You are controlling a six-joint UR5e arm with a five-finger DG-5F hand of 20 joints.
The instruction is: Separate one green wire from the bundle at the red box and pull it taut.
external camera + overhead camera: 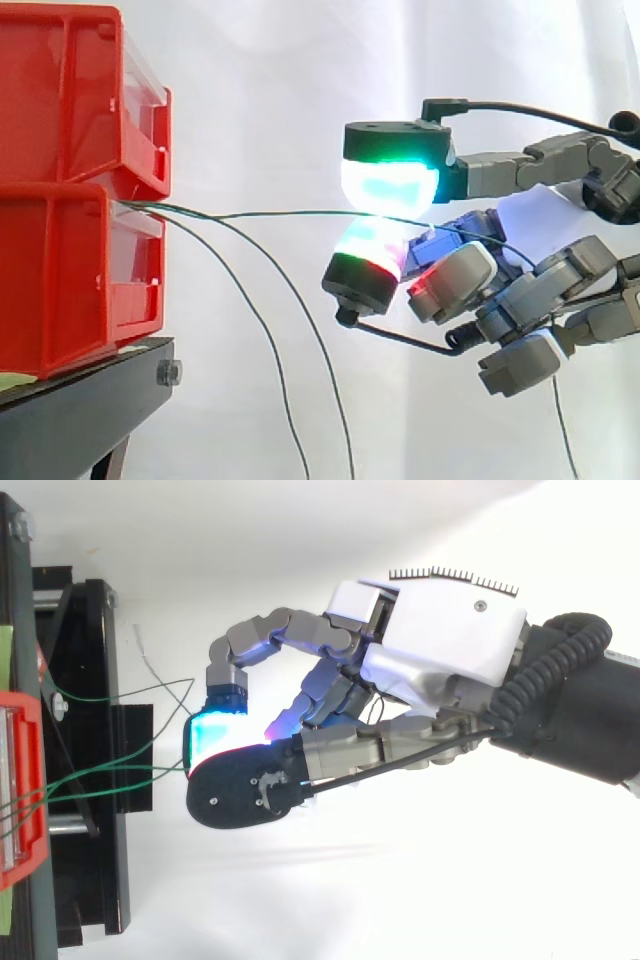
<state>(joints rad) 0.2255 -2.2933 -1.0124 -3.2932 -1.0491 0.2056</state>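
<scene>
– Fingers (390, 185) are seen pressed together, pad against pad, with one green wire (270, 213) pinched between them.
– And the rest?
– At the red box (60, 270) the bundle is seen emerging; two other wires (262, 310) are left hanging loose. Separation is judged done; a slight bow is yet to be pulled out.

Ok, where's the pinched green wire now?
Side view, mid-frame: the green wire runs nearly level from the gap between the red bins on the left to the hand's pads, above two drooping wires.
</scene>
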